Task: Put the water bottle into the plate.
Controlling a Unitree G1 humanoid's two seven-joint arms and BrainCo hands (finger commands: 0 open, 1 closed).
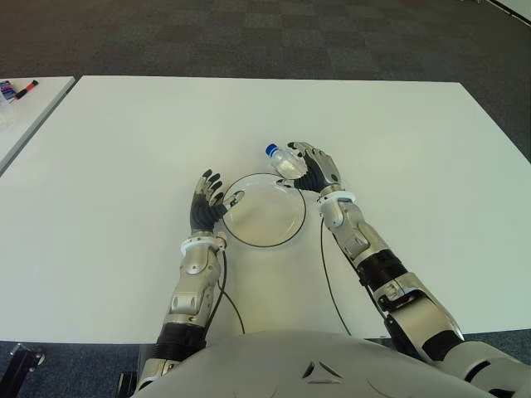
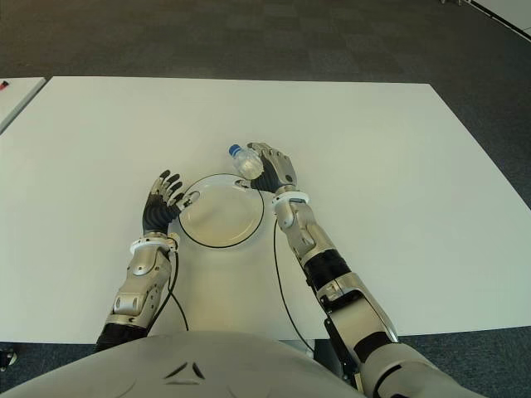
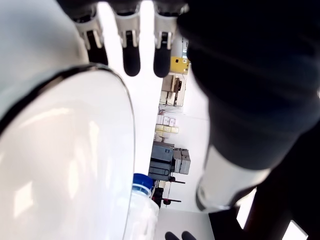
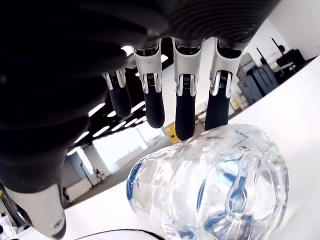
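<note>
A clear water bottle with a blue cap lies on the table at the far right rim of the round clear plate, cap pointing away and left. My right hand is open at the bottle, its fingers on one side and its thumb on the other side. My left hand shows at the plate's left rim with straight, spread fingers, holding nothing. The plate sits on the white table with nothing in it.
Thin black cables run from both wrists back toward my body across the table. A second white table at the far left carries markers. Dark carpet lies beyond the table's far edge.
</note>
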